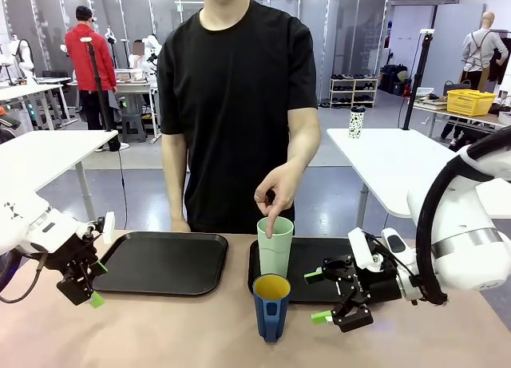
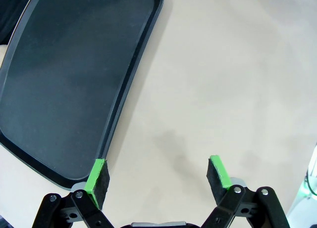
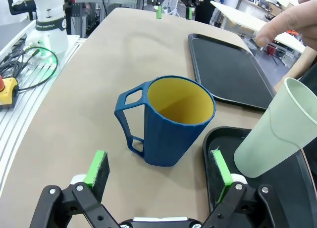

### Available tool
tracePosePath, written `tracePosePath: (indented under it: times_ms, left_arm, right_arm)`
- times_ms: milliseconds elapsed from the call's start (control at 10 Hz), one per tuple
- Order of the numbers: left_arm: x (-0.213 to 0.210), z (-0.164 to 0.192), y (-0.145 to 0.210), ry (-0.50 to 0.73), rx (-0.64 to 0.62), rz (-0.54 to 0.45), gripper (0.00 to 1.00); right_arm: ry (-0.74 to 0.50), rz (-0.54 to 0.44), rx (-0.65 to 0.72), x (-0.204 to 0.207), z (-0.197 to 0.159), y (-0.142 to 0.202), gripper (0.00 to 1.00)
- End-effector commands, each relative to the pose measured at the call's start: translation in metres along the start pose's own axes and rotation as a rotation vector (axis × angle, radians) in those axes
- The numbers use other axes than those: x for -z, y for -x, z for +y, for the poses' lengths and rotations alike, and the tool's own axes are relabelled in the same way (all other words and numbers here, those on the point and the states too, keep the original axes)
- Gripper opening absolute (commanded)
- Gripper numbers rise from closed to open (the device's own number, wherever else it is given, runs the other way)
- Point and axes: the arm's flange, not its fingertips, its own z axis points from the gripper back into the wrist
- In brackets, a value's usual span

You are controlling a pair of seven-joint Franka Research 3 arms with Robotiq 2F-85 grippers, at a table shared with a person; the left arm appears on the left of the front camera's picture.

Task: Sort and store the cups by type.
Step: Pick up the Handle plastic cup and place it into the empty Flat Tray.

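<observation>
White glossy arms (image 1: 467, 240), black cable (image 1: 425, 224), black left hand (image 1: 99, 282) and right hand (image 1: 317, 296), green pads (image 1: 97, 299).

open-plan robotics lab: white worktables (image 1: 399, 164), yellow crate (image 1: 469, 101), cables (image 3: 25, 65), emergency-stop box (image 3: 7, 89).

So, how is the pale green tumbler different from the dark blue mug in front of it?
The tumbler is taller and pale mint green; the mug is shorter, dark blue outside and yellow inside. The mug has a handle; the tumbler has none. The tumbler stands on the black tray with the person's finger at its rim, while the mug stands on the bare table, untouched. Both stand upright, mouth up.
</observation>
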Motion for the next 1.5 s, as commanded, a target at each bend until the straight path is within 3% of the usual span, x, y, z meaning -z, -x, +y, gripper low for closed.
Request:
tracePosePath:
  times_ms: [0,800,1400]
  left_arm:
    - [0.001,-0.004,0.002,-0.016,0.001,0.012,1.00]
    - [0.001,-0.004,0.002,-0.016,0.001,0.012,1.00]
    - [0.001,-0.004,0.002,-0.016,0.001,0.012,1.00]
  right_arm:
    - [0.053,0.036,0.073,0.006,-0.013,0.010,1.00]
    - [-0.068,-0.115,0.110,0.042,-0.040,0.053,1.00]
    - [-0.122,-0.207,0.071,0.066,-0.036,0.052,1.00]
